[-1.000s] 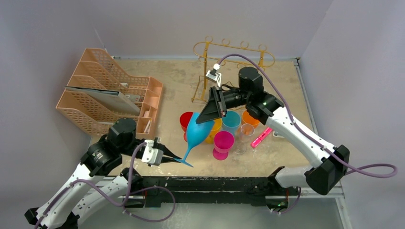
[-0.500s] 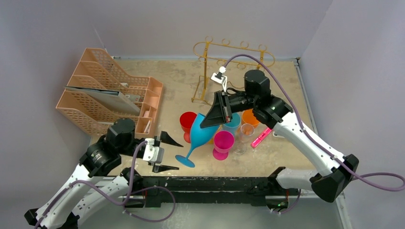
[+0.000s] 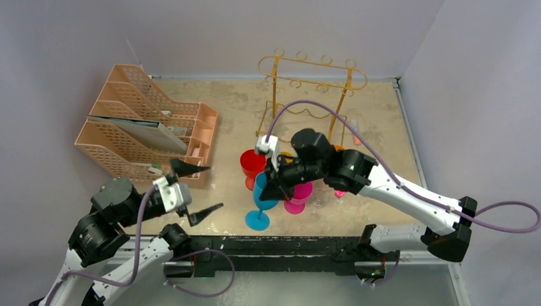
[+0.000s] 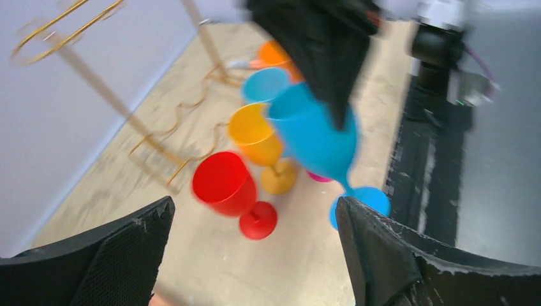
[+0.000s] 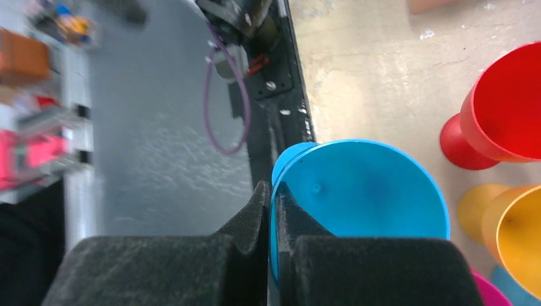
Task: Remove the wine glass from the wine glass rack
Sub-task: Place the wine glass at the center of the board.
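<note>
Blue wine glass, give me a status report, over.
Right gripper shut on blue wine glass rim. Left gripper open, clear of it. Glass roughly upright, off the wine glass rack. Red glass and pink glass crowd its bowl.

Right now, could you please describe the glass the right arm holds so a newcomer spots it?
Find the gold wire rack at the table's far side; coloured cups cluster before it. At the cluster's near edge is the blue wine glass, long-stemmed, its rim pinched by the right gripper.

Blue wine glass (image 5: 363,191), gold wire rack (image 3: 312,86), peach mesh trays (image 3: 137,95).
</note>
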You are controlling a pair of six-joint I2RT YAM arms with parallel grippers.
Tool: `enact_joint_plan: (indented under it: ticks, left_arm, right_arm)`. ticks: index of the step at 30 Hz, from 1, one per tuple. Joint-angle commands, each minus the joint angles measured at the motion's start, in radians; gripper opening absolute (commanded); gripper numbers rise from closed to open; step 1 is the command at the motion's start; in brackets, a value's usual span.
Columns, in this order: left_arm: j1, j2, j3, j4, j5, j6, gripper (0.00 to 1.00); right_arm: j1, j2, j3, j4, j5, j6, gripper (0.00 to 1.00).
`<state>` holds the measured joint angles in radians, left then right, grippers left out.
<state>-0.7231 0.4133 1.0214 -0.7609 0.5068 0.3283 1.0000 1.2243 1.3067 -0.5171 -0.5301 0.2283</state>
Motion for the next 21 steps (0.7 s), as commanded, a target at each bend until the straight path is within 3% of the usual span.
enact_joint_plan:
  ticks: [1, 3, 9, 17, 21]
  left_arm:
    - [-0.002, 0.015, 0.041, 0.044, -0.471, -0.282, 0.98]
    - [-0.002, 0.078, 0.082, 0.003, -0.577, -0.382, 0.99]
    - [-0.002, 0.344, 0.250, -0.165, -0.603, -0.573, 0.96]
    - [-0.002, 0.367, 0.238, -0.148, -0.690, -0.657, 0.98]
    - [-0.002, 0.393, 0.272, -0.210, -0.732, -0.680, 0.99]
  right_arm:
    - [0.131, 0.005, -0.074, 0.028, 0.285, -0.275, 0.00]
    - [0.163, 0.013, -0.131, 0.094, 0.358, -0.327, 0.00]
    - [0.219, 0.058, -0.289, 0.292, 0.505, -0.421, 0.00]
    - [0.230, 0.112, -0.378, 0.472, 0.576, -0.415, 0.00]
    - [0.230, 0.107, -0.353, 0.418, 0.588, -0.416, 0.16]
